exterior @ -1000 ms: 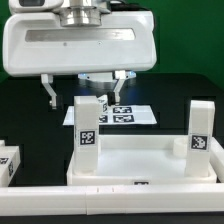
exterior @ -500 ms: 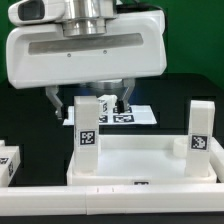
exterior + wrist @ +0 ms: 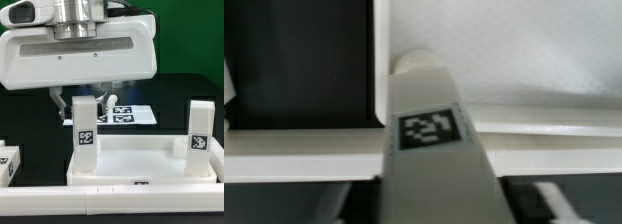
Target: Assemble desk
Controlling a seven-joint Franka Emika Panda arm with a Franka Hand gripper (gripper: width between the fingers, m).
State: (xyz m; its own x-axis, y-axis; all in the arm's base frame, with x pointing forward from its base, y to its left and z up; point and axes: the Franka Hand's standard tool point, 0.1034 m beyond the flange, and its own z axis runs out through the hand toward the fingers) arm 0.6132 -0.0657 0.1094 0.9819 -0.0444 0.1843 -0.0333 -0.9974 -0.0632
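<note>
The desk's white tabletop panel (image 3: 140, 160) lies flat with its raised rim up. One white tagged leg (image 3: 87, 135) stands upright at its corner on the exterior view's left. A second leg (image 3: 201, 135) stands at the corner on the right. My gripper (image 3: 86, 103) hangs over the left leg, one finger on each side of its top. The jaws are closing on the leg. In the wrist view the same leg (image 3: 429, 130) runs down the middle over the tabletop (image 3: 509, 60). It passes between my gripper (image 3: 438, 200) fingers (image 3: 542, 195).
The marker board (image 3: 128, 113) lies on the black table behind the left leg. Another white tagged leg (image 3: 8, 160) lies at the exterior view's far left. A long white border rail (image 3: 40, 200) runs along the front edge.
The gripper has come down over the left leg. Its fingers have drawn in from a wide spread to just beside the leg's top.
</note>
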